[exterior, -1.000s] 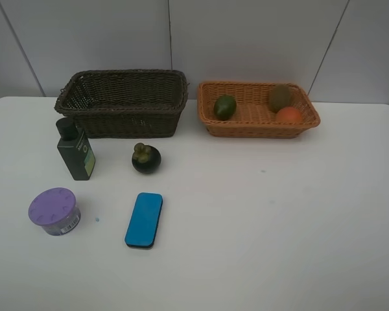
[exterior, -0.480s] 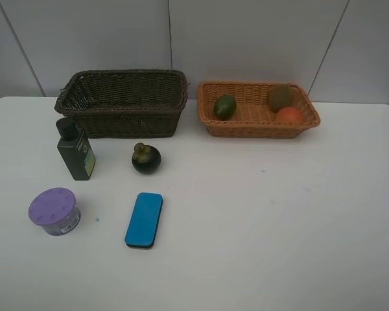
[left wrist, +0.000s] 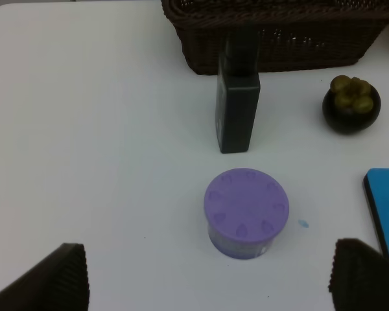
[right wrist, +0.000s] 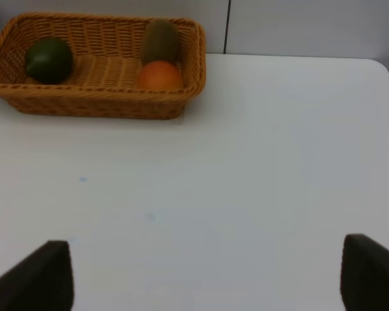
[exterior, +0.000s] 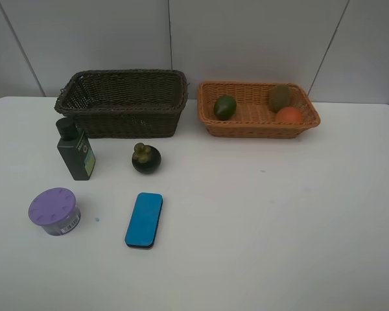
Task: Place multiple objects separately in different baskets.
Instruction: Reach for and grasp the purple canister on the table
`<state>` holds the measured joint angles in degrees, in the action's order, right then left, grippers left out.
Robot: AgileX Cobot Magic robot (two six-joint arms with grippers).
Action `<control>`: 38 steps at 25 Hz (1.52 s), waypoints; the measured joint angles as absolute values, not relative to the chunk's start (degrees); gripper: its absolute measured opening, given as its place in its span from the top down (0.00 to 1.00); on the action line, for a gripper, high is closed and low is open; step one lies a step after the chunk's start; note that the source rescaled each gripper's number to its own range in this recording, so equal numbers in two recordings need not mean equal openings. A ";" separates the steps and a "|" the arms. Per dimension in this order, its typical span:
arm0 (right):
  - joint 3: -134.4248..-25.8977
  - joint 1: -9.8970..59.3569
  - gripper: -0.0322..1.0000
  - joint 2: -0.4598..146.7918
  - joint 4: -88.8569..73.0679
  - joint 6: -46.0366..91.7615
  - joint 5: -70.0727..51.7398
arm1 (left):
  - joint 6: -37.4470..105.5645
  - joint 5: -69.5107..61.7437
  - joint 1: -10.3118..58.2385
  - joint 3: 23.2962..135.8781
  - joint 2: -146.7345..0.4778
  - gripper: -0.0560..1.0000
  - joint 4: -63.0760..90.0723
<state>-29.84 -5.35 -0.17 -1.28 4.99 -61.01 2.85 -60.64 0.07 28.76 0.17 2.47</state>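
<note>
From the high camera, the white table carries two baskets at its far edge: the dark brown basket on the left and the orange-tan basket just beside it on the right. The orange-tan one holds a green oval fruit at its left end, with a kiwi and a peach at its right end, the peach touching the kiwi on the near side. In front of the dark basket a dark green bottle stands upright, with a mangosteen near it to the right. Closer to the camera sit a purple-lidded tub and a blue eraser, apart from each other. Neither arm shows in this view.

In the left wrist view, the left tool hangs above the table with its fingers spread wide apart and holding nothing. The tub lies just ahead of the gap, then the bottle before the dark brown basket. The mangosteen and part of the eraser show to one side.

In the right wrist view, the right tool is likewise spread wide and empty over bare table. The orange-tan basket lies well ahead of it with the green oval fruit, kiwi and peach inside.
</note>
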 joint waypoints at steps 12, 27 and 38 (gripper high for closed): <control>-29.84 -5.35 0.00 -0.17 -1.28 4.99 -61.01 | 4.82 -58.79 0.07 29.70 0.17 0.02 0.38; -29.84 -5.35 0.00 -0.17 -1.33 4.99 -61.01 | 6.71 -42.11 0.07 33.18 -22.46 0.02 1.34; -29.84 -5.35 0.00 -0.17 -1.33 4.99 -61.01 | 6.90 -36.97 0.07 43.88 -47.14 0.02 3.80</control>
<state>-29.84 -5.35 -0.17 -1.33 4.99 -61.01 6.90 -36.97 0.07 43.88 -47.14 3.80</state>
